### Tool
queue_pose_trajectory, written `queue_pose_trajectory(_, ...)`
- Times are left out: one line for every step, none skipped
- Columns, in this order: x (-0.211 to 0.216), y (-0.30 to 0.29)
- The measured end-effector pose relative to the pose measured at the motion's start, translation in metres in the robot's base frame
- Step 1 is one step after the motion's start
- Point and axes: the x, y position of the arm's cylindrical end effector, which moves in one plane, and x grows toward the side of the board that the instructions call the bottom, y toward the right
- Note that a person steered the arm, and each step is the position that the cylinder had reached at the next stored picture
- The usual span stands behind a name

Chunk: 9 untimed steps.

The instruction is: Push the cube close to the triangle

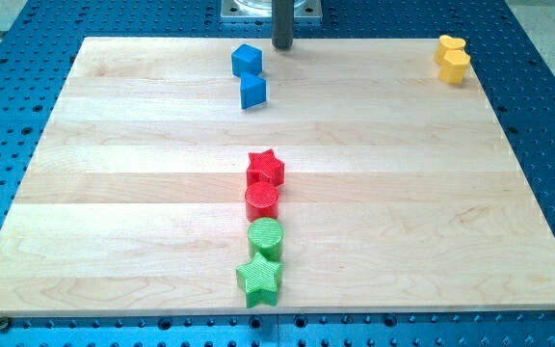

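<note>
Dark upright rod, my tip [282,46] beside blue cube [247,60]

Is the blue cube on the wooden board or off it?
On it. The blue cube sits on the wooden board near its top edge, above the blue triangle.

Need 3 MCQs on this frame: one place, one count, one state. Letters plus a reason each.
1. Where are the yellow blocks?
A. the view's top right
B. the view's bottom left
C. centre

2. How many red blocks?
A. one
B. two
C. four

3. The blue cube and blue triangle are:
A. at opposite board edges
B. stacked
C. close together

Key:
1 A, they sit at the board's top right corner.
2 B, a red star and a red cylinder.
3 C, the cube sits just above the triangle, left of my tip.
</note>
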Motion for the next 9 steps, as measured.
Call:
queue_pose_trajectory(-0.001, -0.013)
queue_pose_trajectory(0.0, -0.023)
queue_pose_trajectory(0.0, -0.029)
queue_pose_trajectory(-0.001, -0.029)
queue_pose_trajectory(0.0, -0.044)
queue_pose_trajectory(-0.002, -0.051)
queue_pose_trajectory(-0.002, -0.059)
queue_pose_trajectory(0.014, -0.071)
queue_pose_trajectory(0.065, -0.071)
